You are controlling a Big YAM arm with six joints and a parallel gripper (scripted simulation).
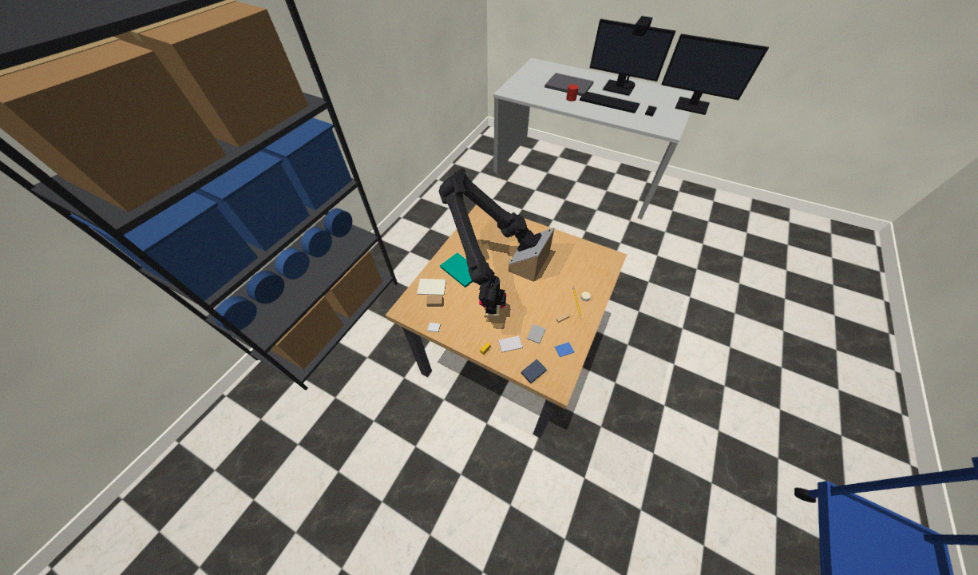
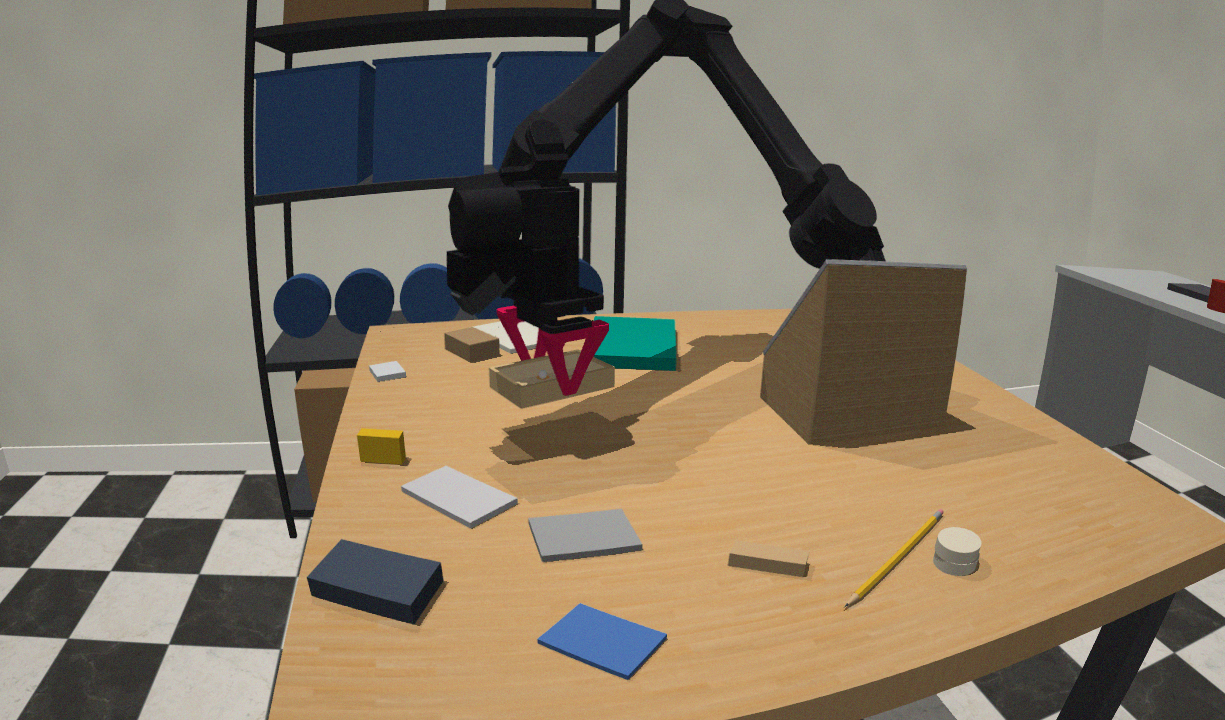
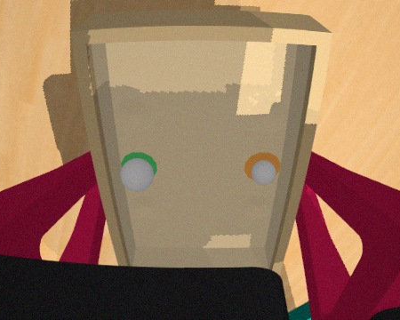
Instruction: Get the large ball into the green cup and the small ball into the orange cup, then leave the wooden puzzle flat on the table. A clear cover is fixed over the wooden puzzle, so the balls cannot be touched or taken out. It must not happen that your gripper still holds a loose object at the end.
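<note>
The wooden puzzle (image 3: pixel 203 142) is a shallow tan tray with a clear cover. My gripper (image 2: pixel 553 353), with red fingers, is shut on its two long sides and holds it above the table; its shadow lies on the table below. In the wrist view a larger grey ball sits at the green cup (image 3: pixel 139 162) on the left. A smaller grey ball sits at the orange cup (image 3: pixel 262 162) on the right. The puzzle also shows in the exterior view (image 2: pixel 551 377) and, small, in the top view (image 1: pixel 497 313). It is tilted a little.
A tall wooden wedge block (image 2: pixel 862 351) stands at the right of the puzzle, by the arm's base. A green slab (image 2: pixel 638 342), a small wooden block (image 2: pixel 471 343), a yellow block (image 2: pixel 381 445), grey and blue tiles, a dark block (image 2: pixel 375 579), a pencil (image 2: pixel 893 557) and a round disc (image 2: pixel 957 548) lie on the table.
</note>
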